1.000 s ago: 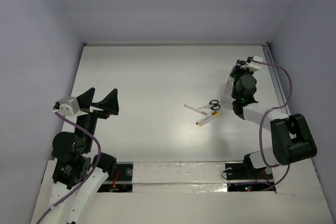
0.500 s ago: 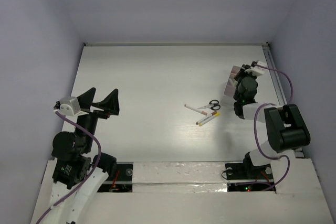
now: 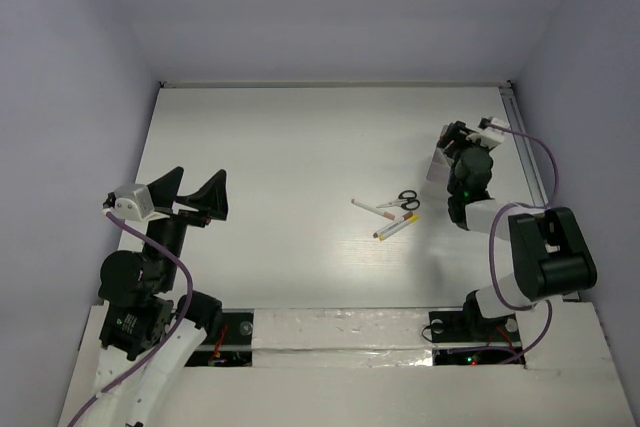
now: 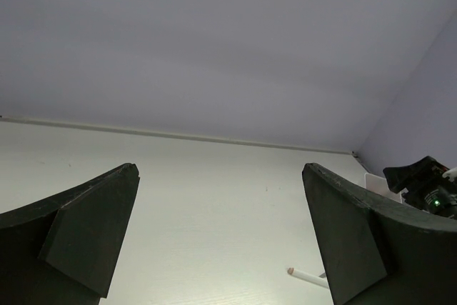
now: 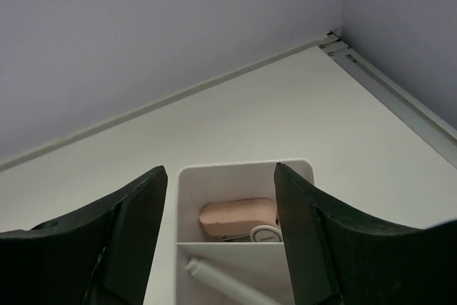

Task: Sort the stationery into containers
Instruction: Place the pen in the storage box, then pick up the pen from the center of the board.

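Observation:
Small black-handled scissors (image 3: 407, 199), a white pen with a red end (image 3: 371, 209), a yellow-ended pen (image 3: 397, 227) and a thin stick (image 3: 389, 204) lie together on the table right of centre. The white container (image 3: 436, 164) stands at the far right. My right gripper (image 3: 452, 137) hovers over it, open, with a finger on each side of the container (image 5: 243, 171). The near compartment holds a white pen (image 5: 214, 280); the far one holds a pinkish block (image 5: 239, 218). My left gripper (image 3: 190, 192) is raised at the left, open and empty. The left wrist view catches the red-ended pen (image 4: 307, 276).
A metal rail (image 3: 527, 162) runs along the table's right edge, just beyond the container. Lilac walls close the table in at the back and on both sides. The right arm (image 4: 428, 189) shows at the right edge of the left wrist view.
The right jaws have gone from shut to open above the container, and the right wrist shifted slightly. The left arm and the items on the table have not moved.

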Controlling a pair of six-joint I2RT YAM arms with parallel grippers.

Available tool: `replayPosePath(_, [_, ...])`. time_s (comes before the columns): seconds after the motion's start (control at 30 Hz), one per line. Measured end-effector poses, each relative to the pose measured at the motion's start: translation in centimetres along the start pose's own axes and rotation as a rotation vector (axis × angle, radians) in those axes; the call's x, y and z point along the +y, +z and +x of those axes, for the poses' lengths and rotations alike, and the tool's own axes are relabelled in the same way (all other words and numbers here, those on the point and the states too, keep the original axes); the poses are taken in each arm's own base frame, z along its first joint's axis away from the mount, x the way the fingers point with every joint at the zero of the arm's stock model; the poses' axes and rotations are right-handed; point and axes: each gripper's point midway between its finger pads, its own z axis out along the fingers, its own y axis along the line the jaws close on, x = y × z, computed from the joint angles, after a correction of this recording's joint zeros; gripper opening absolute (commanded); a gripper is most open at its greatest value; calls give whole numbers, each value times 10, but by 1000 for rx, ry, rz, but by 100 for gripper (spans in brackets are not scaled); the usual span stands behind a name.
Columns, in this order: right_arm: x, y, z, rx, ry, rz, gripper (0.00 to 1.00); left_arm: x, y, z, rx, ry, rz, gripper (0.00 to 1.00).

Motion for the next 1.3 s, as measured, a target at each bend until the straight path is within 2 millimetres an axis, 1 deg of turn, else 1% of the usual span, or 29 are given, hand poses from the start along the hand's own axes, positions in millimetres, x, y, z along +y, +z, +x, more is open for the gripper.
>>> replayPosePath(0.1, [15,-3,-9,29,2,-65,66,0,0,0,0,0,0,99])
replayPosePath(0.2, [45,-2,-21,83,-4,-166,61,0,0,0,0,0,0,99])
replayPosePath(0.23, [60,-3,-24,108,-9,-215,55,0,0,0,0,0,0,99])
replayPosePath(0.27, [77,-5,-27,134,-14,-272,54,0,0,0,0,0,0,99])
replayPosePath(0.3, [93,-9,-27,167,-18,-328,50,0,0,0,0,0,0,99])
replayPosePath(0.33, [106,-14,-25,203,-27,-376,44,0,0,0,0,0,0,99])
replayPosePath(0.4, [137,-28,-16,291,-55,-482,44,0,0,0,0,0,0,99])
replayPosePath(0.5, [178,-53,16,457,-134,-618,48,0,0,0,0,0,0,99])
replayPosePath(0.53, [189,-62,30,514,-167,-657,51,0,0,0,0,0,0,99])
replayPosePath(0.6, [207,-84,67,647,-246,-731,55,0,0,1,2,0,0,99])
replayPosePath(0.63, [211,-95,86,709,-283,-757,59,0,1,1,3,1,-1,99])
replayPosePath(0.67, [212,-107,103,768,-316,-779,60,0,1,1,4,1,-2,99])
replayPosePath(0.7, [211,-122,125,847,-359,-800,62,0,1,1,5,1,-1,99])
replayPosePath(0.73, [207,-135,141,911,-391,-815,63,0,1,2,6,1,-2,99])
replayPosePath(0.8, [197,-155,167,1014,-446,-824,65,0,1,2,6,1,-1,99])
replayPosePath(0.83, [191,-165,177,1063,-471,-822,65,0,1,1,6,1,-1,99])
replayPosePath(0.87, [186,-170,183,1095,-490,-822,65,0,1,1,6,1,-1,99])
replayPosePath(0.93, [176,-180,191,1145,-529,-820,66,0,1,2,6,1,-1,99])
replayPosePath(1.0, [171,-184,191,1168,-549,-819,66,0,1,1,6,1,-1,99])
replayPosePath(1.17, [169,-186,189,1182,-575,-825,64,0,1,2,7,1,1,99])
replayPosePath(1.3, [167,-190,190,1198,-591,-829,59,-1,1,2,7,1,3,99])
